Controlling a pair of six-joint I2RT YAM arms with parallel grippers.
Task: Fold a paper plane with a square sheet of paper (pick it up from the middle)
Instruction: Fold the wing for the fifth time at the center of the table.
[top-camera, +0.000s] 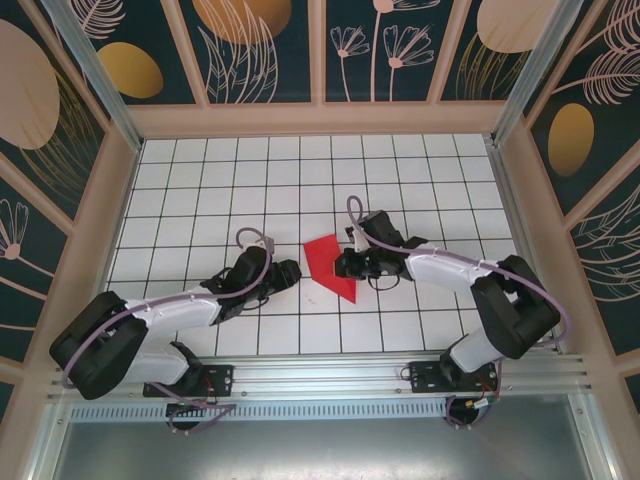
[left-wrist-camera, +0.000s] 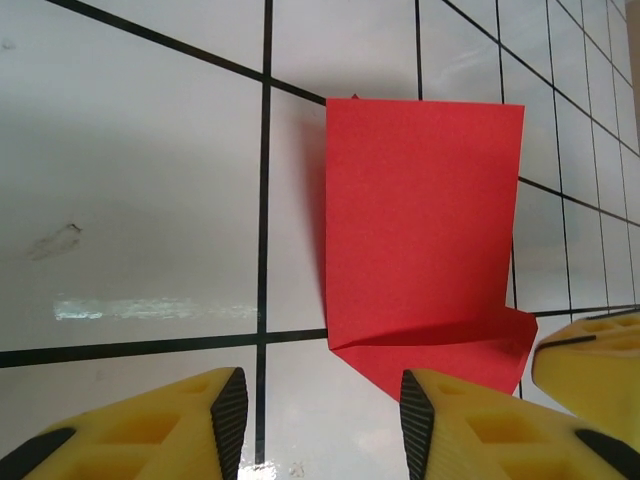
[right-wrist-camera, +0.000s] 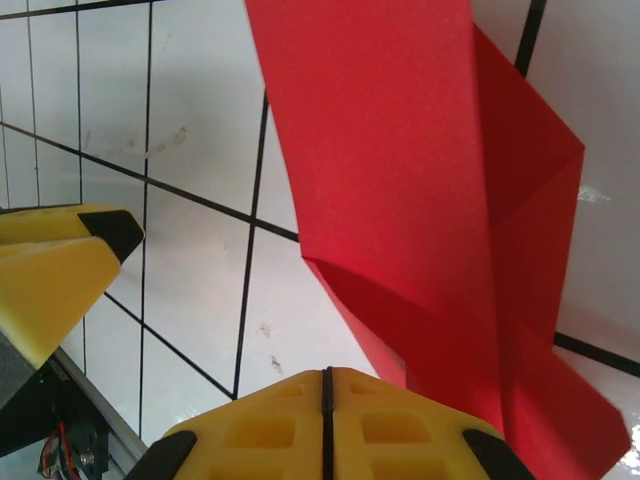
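One square sheet of paper, partly folded, is seen lying mid-bench, its long axis slanting from far-left to near-right. At its right edge the right end effector is pressed together; whether paper is pinched cannot be told. The left end effector is spread just off the left side, with the sheet ahead of it.

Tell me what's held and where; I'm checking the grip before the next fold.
The left fingers are open, holding nothing. The right fingers are shut beside the lifted folded edge of the red paper; a pinch cannot be told.
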